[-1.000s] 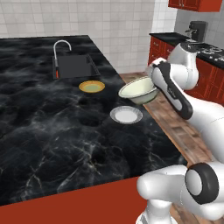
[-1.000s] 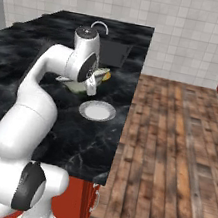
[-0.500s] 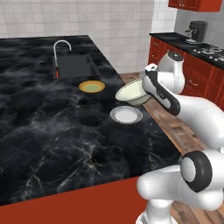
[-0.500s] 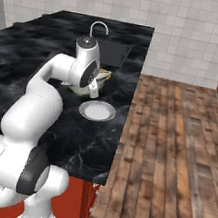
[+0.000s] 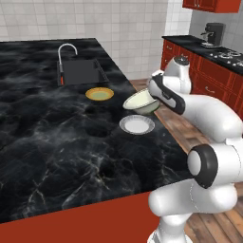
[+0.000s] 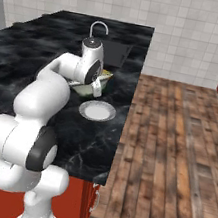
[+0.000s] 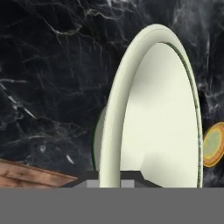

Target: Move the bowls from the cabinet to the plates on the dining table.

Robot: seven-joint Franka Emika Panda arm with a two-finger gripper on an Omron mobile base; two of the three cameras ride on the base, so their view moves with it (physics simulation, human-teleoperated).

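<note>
i've got the cream bowl (image 5: 141,101) up in the air, carried above the black marble worktop (image 5: 42,137) near its right edge. it hangs between the two plates: the orange-yellow plate (image 5: 99,94) is further back toward the sink (image 5: 80,71), and the pale grey plate (image 5: 136,125) lies just in front of the bowl and below it. the bowl is tilted, its mouth turned partly toward the left base camera.

the hand (image 7: 109,177) is clenched on the bowl's rim. in the hand view the rim runs straight up from between the finger tips, the cream inside is to the right, and the orange-yellow plate peeps out past the bowl's far edge. so the bowl sits directly ahead of the hand, pinched by its near rim, with its body hanging out beyond the fingers.

as for progress, i judge this as the middle of the first delivery: neither plate has a bowl on it yet, both lie bare on the worktop. the second, glossy white bowl is nowhere that i can see, so fetching it is presumably left. what remains for this one is to level it, bring it down on a plate and let go. the grey plate is the nearer; which one i'm heading for i cannot tell.
</note>
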